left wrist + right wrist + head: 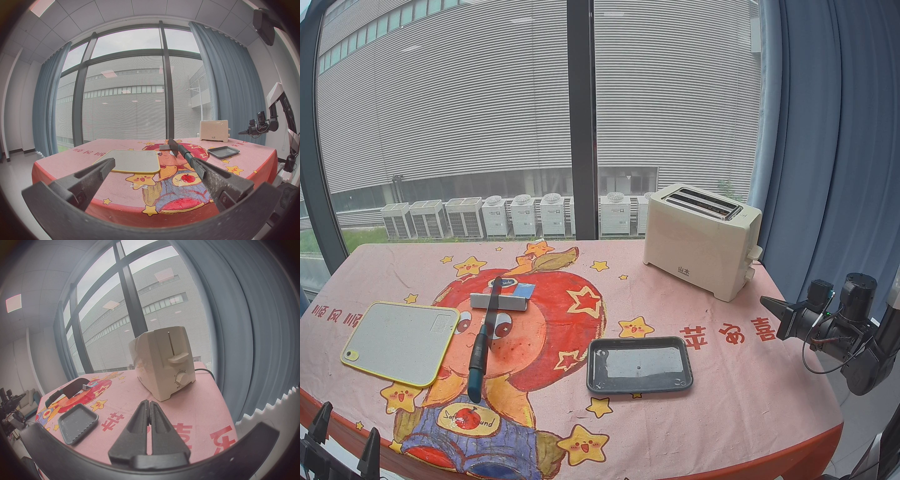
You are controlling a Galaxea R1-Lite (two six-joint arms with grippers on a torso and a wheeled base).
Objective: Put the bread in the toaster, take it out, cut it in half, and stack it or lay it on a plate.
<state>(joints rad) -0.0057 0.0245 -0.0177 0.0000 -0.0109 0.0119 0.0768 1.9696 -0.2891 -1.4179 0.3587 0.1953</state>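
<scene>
The cream two-slot toaster (700, 240) stands at the table's back right; I cannot tell what is in its dark slots. Its side lever (178, 358) and dial (180, 377) face my right gripper (148, 405), which is shut with nothing in it. That gripper (767, 302) hovers off the table's right edge, pointing at the toaster. A dark rectangular plate (639, 365) lies bare at centre front. The knife (484, 340) leans on a small grey holder (499, 301). My left gripper (151, 164) is open, low before the table's front left corner (349, 425).
A pale cutting board (400, 342) with a yellow rim lies at the left, beside the knife. The table wears a pink cloth (737, 387) with an apple cartoon. A window and blue curtains (837, 156) close the back and right.
</scene>
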